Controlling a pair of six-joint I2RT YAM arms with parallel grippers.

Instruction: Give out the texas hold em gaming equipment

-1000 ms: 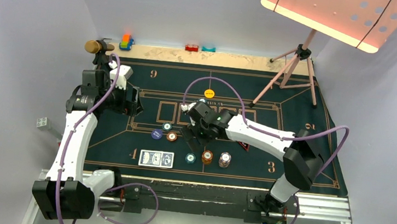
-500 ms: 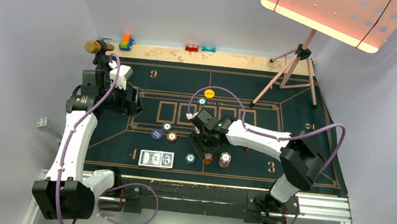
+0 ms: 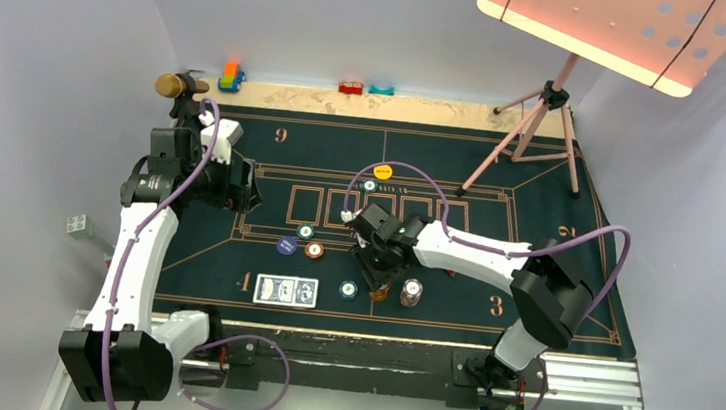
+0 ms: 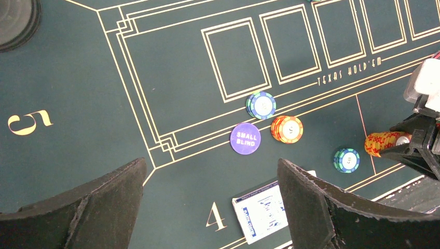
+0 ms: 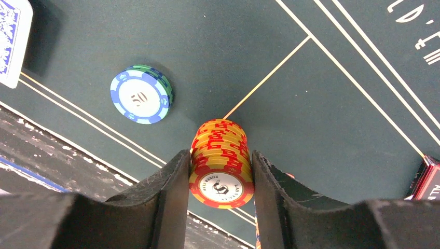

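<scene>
The right gripper [image 5: 220, 154] was down near the front of the green mat [image 3: 542, 182], and its two black fingers [image 5: 174, 192] were pressed against either side of the orange chip stack [image 5: 221, 176], squeezing it between them. The stack stood upright on the felt, right on a thin gold line. A short stack of blue and green chips stood just to the left of it, apart from the fingers, and the white and red stack [image 3: 412, 292] stood close on the other side. The card deck [image 3: 285, 290] lay further left, beside the printed 4. The left gripper [image 4: 210, 171] hung above the mat's left side with its jaws spread wide and nothing in them, well away from the small blind disc [image 4: 245, 138]
</scene>
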